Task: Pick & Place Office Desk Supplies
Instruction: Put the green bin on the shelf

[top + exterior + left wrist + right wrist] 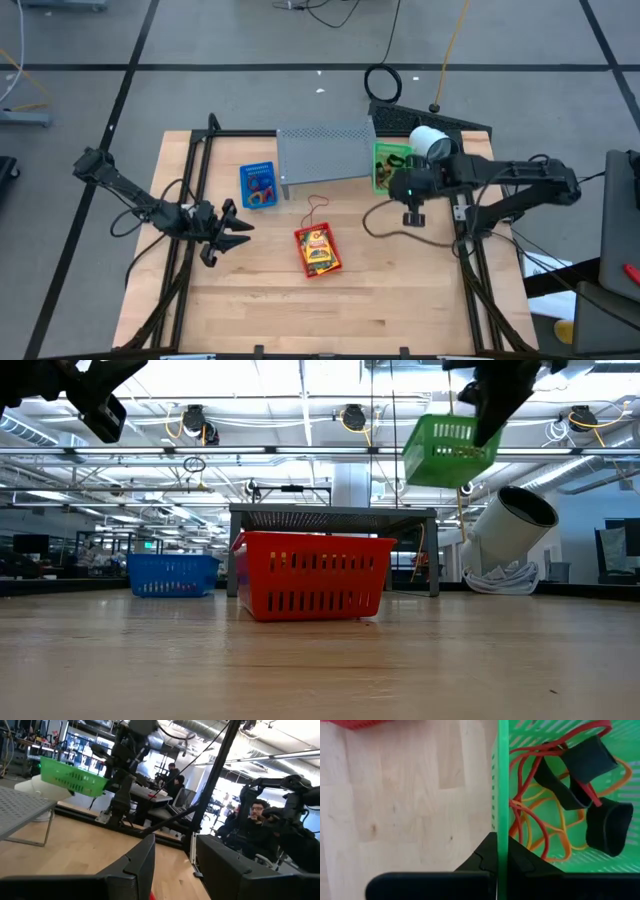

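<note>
A: Right tool (497,862)?
B: Pinched on the green basket's (447,450) wall, lifted off the surface (400,300); rubber bands (540,820) and wide black bands (607,827) inside.
A: Left tool (228,232)?
B: Spread, empty, well apart; red basket (317,250) lies between, nearer left.

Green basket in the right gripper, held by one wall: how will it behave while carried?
The green basket hangs tilted from the right gripper, pinched on one thin slotted wall, so it may swing or flex. It is probably light. The loose rubber bands and wide black bands inside could slide toward the low side.
</note>
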You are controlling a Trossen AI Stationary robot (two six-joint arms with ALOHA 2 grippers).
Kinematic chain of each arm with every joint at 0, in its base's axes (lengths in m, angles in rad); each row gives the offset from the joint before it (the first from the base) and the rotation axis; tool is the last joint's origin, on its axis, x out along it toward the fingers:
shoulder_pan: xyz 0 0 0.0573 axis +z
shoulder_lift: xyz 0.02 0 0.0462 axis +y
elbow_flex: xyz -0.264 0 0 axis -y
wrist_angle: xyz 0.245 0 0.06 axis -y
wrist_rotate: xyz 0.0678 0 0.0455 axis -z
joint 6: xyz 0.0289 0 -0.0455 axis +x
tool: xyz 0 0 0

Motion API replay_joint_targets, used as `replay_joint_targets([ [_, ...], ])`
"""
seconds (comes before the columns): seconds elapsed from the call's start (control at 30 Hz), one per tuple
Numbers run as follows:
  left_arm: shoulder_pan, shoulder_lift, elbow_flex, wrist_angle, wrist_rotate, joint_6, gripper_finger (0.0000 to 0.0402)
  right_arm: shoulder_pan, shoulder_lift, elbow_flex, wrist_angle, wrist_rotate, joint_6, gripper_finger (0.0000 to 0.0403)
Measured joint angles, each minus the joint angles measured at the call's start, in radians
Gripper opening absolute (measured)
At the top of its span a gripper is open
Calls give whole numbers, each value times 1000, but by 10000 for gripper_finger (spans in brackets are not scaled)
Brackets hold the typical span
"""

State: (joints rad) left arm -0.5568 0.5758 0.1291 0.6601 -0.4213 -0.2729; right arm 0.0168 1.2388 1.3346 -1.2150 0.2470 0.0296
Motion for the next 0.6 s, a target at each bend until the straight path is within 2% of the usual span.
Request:
replay_joint_targets([
  [0.3,0,0,0,-2,0,-25,154,-208,76,0,71,-95,-232,0],
  [0.47,0,0,0,-3,0,-44,154,-291,168,8,79,-95,-331,0],
  [0.6,0,0,0,-3,0,-44,154,-320,236,66,78,-96,-373,0],
])
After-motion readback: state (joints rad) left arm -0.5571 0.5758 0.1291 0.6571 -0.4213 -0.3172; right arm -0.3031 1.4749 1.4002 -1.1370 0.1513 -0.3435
